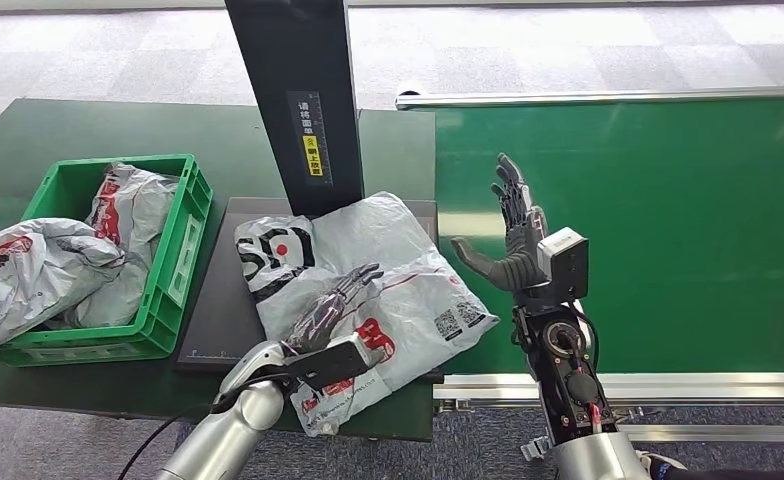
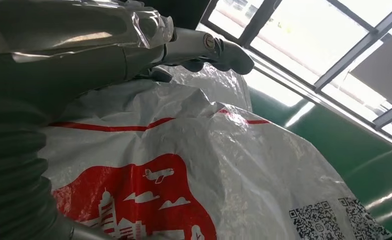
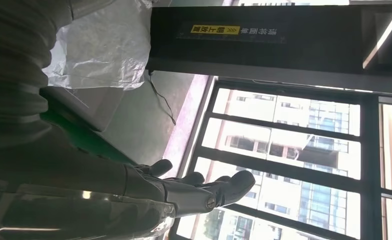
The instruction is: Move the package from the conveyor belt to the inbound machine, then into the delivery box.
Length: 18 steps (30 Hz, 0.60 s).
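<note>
The crinkled grey plastic mailer package with red print (image 1: 368, 290) lies on the inbound machine's dark flat platform (image 1: 218, 300), so the second step is in hand. The left robot hand (image 1: 333, 305) rests flat on it, fingers spread, gripping nothing; the right robot hand (image 1: 513, 235) hovers open above the green conveyor belt (image 1: 668, 230). Next, I judge, a firm grasp, then a carry to the green conveyor belt.

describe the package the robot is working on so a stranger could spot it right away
Start at the tall black post of the inbound machine. On its dark platform lies a flat grey package under the left hand. Unlike the crumpled bags in the green crate, it lies spread out.

Package (image 1: 368, 270) on machine (image 1: 218, 310) (crate (image 1: 183, 235) left, belt (image 1: 668, 220) right).
</note>
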Motion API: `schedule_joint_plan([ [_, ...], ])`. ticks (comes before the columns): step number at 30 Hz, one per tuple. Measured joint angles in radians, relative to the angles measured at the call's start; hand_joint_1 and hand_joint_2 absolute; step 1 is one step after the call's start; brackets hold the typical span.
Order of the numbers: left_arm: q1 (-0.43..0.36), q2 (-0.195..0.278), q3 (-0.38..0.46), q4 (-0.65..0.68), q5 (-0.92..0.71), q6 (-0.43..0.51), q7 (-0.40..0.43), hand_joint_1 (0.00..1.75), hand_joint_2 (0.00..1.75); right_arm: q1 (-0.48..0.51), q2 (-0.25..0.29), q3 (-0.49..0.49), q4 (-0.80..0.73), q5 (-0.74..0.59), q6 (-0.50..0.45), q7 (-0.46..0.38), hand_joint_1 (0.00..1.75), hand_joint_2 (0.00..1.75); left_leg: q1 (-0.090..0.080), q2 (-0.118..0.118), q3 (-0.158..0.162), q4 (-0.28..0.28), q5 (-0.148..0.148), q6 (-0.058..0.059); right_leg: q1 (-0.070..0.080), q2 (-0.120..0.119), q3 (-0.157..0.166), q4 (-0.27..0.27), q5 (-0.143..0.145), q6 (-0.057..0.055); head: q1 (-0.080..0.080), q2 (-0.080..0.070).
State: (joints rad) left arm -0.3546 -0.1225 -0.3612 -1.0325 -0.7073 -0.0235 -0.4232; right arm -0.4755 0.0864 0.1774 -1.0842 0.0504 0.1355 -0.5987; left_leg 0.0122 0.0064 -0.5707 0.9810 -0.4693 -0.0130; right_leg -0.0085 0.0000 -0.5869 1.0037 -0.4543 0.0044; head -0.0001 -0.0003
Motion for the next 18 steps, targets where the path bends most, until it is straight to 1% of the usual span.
schedule_joint_plan([
  [2,0.0,0.0,0.01,0.007,0.011,-0.031,0.002,1.12,1.75,0.0,0.001,0.0,0.0,0.001,0.003,0.004,0.0,1.75,0.0,0.0,0.0,0.0,0.0,0.0,0.0,0.0,0.0,0.0,0.0,0.0,0.0,0.0],
  [3,0.0,0.0,0.016,0.01,0.014,-0.04,0.003,1.53,1.75,-0.001,0.001,0.0,0.0,0.002,0.004,0.005,0.0,1.75,0.0,0.0,0.0,0.0,0.0,0.0,0.0,0.0,0.0,0.0,0.0,0.0,0.0,0.0],
  [5,0.002,0.0,0.027,0.013,0.017,-0.039,-0.004,1.66,1.75,-0.001,0.002,0.0,0.0,0.005,0.005,0.007,0.0,1.75,0.0,0.0,0.0,0.0,0.0,0.0,0.0,0.0,0.0,0.0,0.0,0.0,0.0,0.0],
  [7,0.004,-0.001,0.038,0.014,0.02,-0.022,-0.017,1.72,1.75,-0.001,0.002,0.0,0.0,0.007,0.005,0.008,0.0,1.75,0.0,0.0,0.0,0.0,0.0,0.0,0.0,0.0,0.0,0.0,0.0,0.0,0.0,0.0],
  [13,0.015,-0.004,0.07,-0.003,0.031,0.007,-0.035,1.72,1.75,-0.003,0.002,-0.006,0.006,0.008,-0.01,0.042,0.0,1.75,0.0,0.0,0.0,0.0,0.0,0.0,0.0,0.0,0.0,0.0,0.0,0.0,0.0,0.0],
  [15,0.018,-0.005,0.076,-0.009,0.036,0.008,-0.037,1.74,1.75,-0.007,0.002,-0.015,0.018,-0.003,-0.023,0.074,0.0,1.75,0.0,0.0,0.0,0.0,0.0,0.0,0.0,0.0,0.0,0.0,0.0,0.0,0.0,0.0],
  [18,0.022,-0.008,0.082,-0.013,0.042,0.006,-0.038,1.73,1.75,-0.023,0.004,-0.046,0.065,-0.072,-0.027,0.153,0.0,1.75,0.0,0.0,0.0,0.0,0.0,0.0,0.0,0.0,0.0,0.0,0.0,0.0,0.0,0.0],
])
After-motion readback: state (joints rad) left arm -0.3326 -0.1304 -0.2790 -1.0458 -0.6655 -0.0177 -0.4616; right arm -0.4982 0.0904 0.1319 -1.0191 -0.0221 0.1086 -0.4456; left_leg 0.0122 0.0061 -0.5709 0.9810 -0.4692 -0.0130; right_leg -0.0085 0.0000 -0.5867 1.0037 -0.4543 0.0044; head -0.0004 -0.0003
